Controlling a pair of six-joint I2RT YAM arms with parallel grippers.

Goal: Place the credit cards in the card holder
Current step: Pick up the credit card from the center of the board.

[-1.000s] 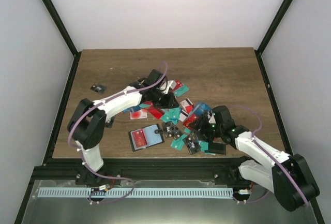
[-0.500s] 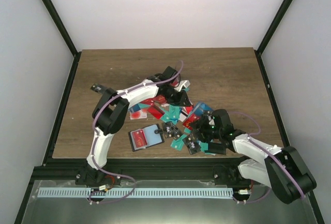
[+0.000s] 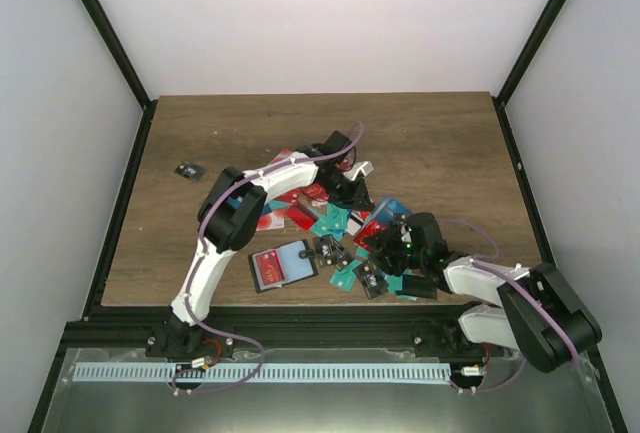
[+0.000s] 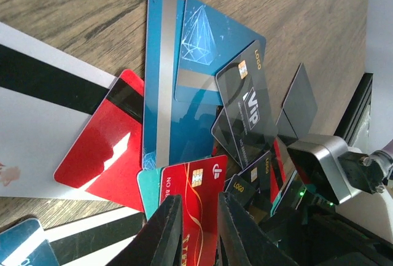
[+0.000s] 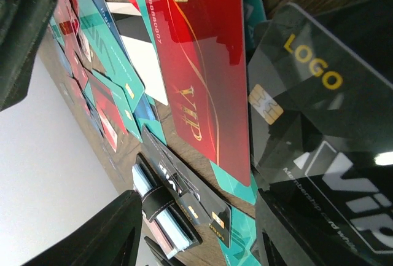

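Overhead, worktop [image 3: 430, 133]: wood-grain, carrying everything listed below.
Overhead, credit cards [image 3: 335, 221]: a loose, overlapping heap of red, teal and blue, right of centre.
Overhead, card holder [image 3: 283, 265]: lying open and flat just left of the heap, towards my bases; a red card shows in one half.
Overhead, left arm [image 3: 290, 165]: stretched across to the heap's far side, my left jaws pointing down at it.
Overhead, right arm [image 3: 475, 275]: low along the near edge, my right jaws at the heap's right side.
Left wrist, left jaws: fingers [image 4: 164, 232] a narrow gap apart, clamped on nothing; a red chip card [image 4: 195, 186] lies flat under the gap (whether they touch it I cannot tell).
Right wrist, right jaws: fingers [image 5: 92, 235] wide apart, holding nothing; a red VIP card [image 5: 206, 82] and a black LOGO card [image 5: 307, 112] lie ahead on the heap.
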